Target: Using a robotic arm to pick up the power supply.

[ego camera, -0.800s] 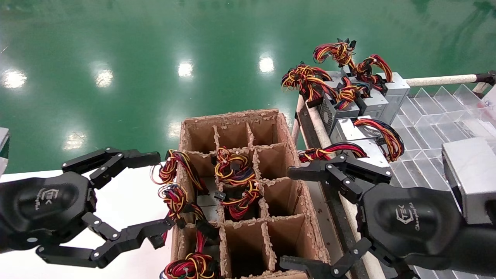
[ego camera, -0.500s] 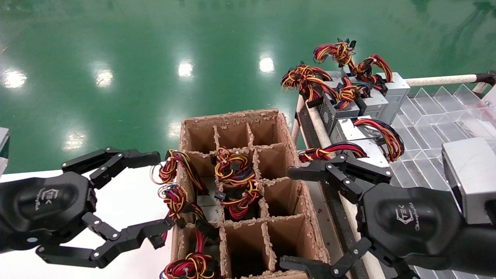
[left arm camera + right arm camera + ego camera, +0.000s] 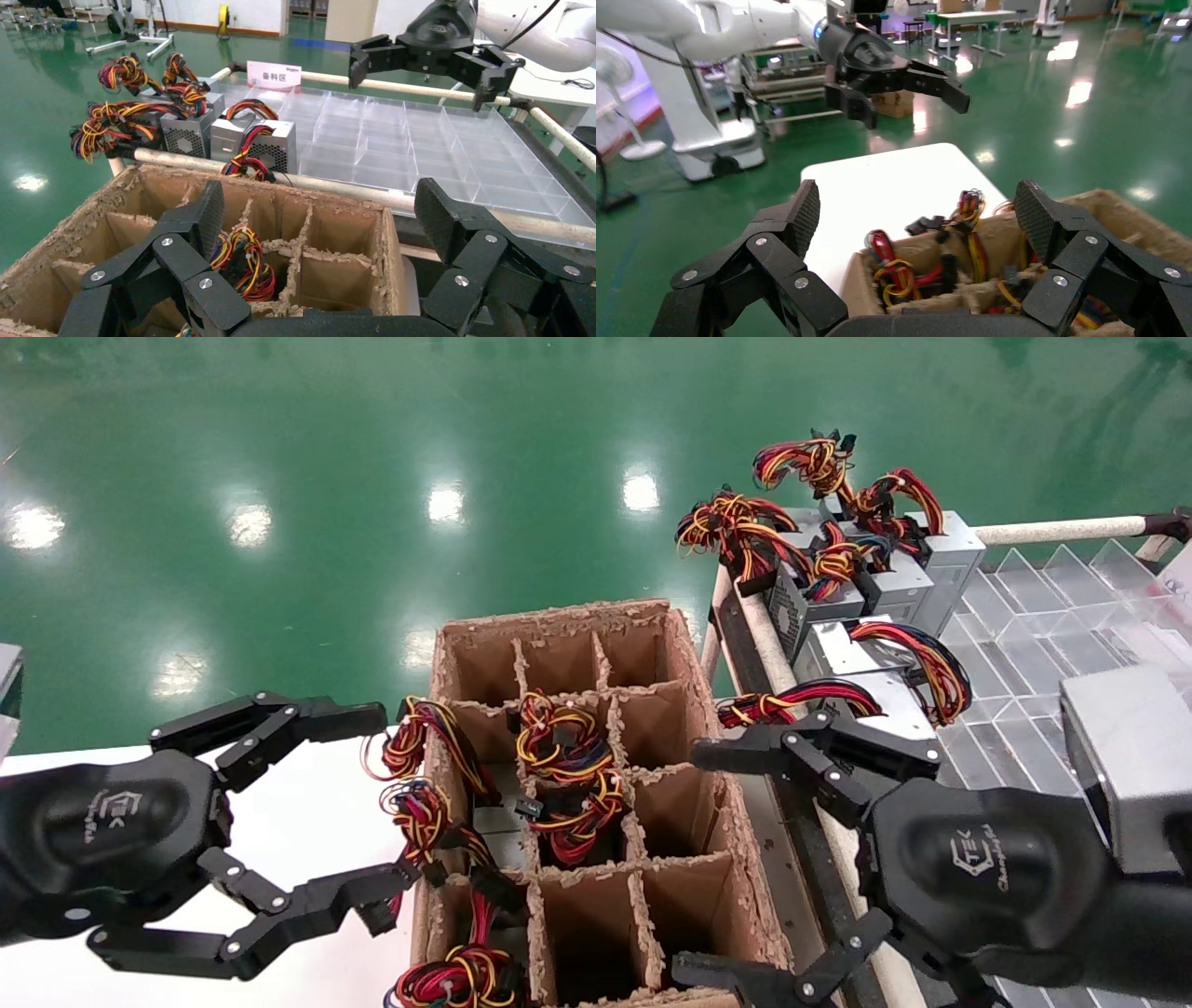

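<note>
Fingers spread wide on both sides: left gripper [image 3: 377, 812] beside the cardboard box [image 3: 694, 658], right gripper [image 3: 694, 864] near the power supply [image 3: 861, 663] on the right-hand rack, likely staged for reaching. From left wrist: supplies clustered far left. From right wrist: wire bundles inside the box.

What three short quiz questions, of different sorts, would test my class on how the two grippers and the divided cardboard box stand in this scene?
1. True or false: both the left gripper and the right gripper are open and hold nothing.
2. On which side of the cardboard box does the clear divided tray lie? A the robot's left; B the robot's right.
3. Fill in: the power supplies at the tray's far end trail bundles of ____.

Key: 1 true; 2 B; 3 wires.
</note>
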{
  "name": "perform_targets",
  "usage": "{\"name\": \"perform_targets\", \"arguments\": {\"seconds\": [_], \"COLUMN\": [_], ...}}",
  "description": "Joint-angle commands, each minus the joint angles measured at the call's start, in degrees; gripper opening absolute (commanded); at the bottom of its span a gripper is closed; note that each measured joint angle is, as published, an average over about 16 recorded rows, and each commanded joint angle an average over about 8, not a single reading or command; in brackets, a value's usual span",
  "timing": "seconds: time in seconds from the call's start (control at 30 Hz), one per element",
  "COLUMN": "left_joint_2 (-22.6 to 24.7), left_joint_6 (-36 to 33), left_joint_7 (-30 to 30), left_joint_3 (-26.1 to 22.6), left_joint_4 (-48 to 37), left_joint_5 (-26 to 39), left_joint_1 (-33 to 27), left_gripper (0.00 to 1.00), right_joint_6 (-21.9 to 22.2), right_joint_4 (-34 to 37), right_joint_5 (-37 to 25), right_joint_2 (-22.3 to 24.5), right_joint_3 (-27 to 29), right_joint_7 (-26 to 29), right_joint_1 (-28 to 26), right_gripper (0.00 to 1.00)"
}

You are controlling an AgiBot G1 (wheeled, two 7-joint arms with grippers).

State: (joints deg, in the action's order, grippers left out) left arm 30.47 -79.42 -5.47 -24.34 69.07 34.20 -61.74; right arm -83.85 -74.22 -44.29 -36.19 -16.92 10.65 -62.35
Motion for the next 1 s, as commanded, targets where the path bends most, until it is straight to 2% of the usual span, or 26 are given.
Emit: {"name": "perform_targets", "arguments": {"seconds": [0.03, 0.27, 0.67, 0.7, 0.77, 0.93, 1.0], "left_joint_2": [0.0, 0.0, 0.0, 0.0, 0.0, 0.0, 0.0], "left_joint_6": [0.0, 0.0, 0.0, 0.0, 0.0, 0.0, 0.0], "left_joint_7": [0.0, 0.0, 0.0, 0.0, 0.0, 0.0, 0.0], "left_joint_3": [0.0, 0.0, 0.0, 0.0, 0.0, 0.0, 0.0], "left_joint_4": [0.0, 0.0, 0.0, 0.0, 0.0, 0.0, 0.0], "left_joint_5": [0.0, 0.0, 0.0, 0.0, 0.0, 0.0, 0.0], "left_joint_1": [0.0, 0.0, 0.0, 0.0, 0.0, 0.0, 0.0], "left_gripper": [0.0, 0.0, 0.0, 0.0, 0.0, 0.0, 0.0], "right_joint_6": [0.0, 6.9, 18.4, 19.0, 19.9, 21.8, 22.4], "right_joint_4": [0.0, -2.6, -2.5, -2.5, -2.3, -2.1, -2.1], "right_joint_5": [-0.4, -7.6, -24.9, -26.1, -28.5, -33.7, -35.2], "right_joint_2": [0.0, -5.2, -18.8, -19.7, -21.5, -24.9, -25.7], "right_joint_3": [-0.1, -3.7, -14.2, -15.0, -16.6, -19.9, -20.7], "right_joint_7": [-0.3, 2.9, 12.4, 13.1, 14.6, 17.8, 18.8], "right_joint_1": [0.0, -3.3, -9.3, -9.7, -10.2, -10.9, -11.0], "right_gripper": [1.0, 1.0, 1.0, 0.97, 0.81, 0.19, 0.04]}}
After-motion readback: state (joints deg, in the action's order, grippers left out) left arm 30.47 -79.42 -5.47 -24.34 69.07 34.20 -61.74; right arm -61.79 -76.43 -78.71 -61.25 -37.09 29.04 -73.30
